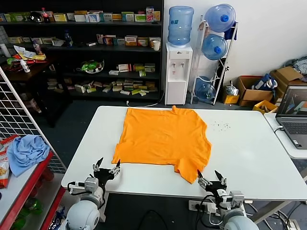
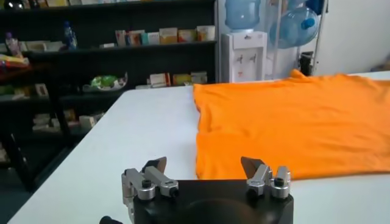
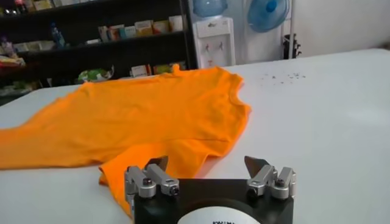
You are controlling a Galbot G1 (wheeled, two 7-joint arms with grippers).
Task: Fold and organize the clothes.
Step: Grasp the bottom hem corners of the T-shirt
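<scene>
I am looking down on an orange T-shirt point(image 1: 163, 139) lying spread flat across the middle of the white table point(image 1: 249, 153), plain side up, with no lettering showing in any view. No fold is showing yet: the body lies in a single layer, its collar end toward the right side of the table, and one sleeve point(image 1: 192, 168) is drooping toward the near edge on my right side.

I am holding the left gripper point(image 1: 106, 168) just off the near-left corner of the shirt, its jaws standing apart and gripping nothing; in the left wrist view the shirt's edge point(image 2: 244, 172) is lying just beyond the fingertips point(image 2: 157, 164). The right gripper point(image 1: 212, 178) is waiting near the trailing sleeve, likewise spread wide and empty, and the right wrist view is showing the sleeve's hem point(image 3: 116, 176) just beside its fingers point(image 3: 155, 164).

As I judge it, the whole job is still ahead: the shirt is only laid out, and every fold and the final tidying are left to do. A light blue cloth point(image 1: 26, 151) is sitting apart on the red shelf point(image 1: 29, 179) to my left.
</scene>
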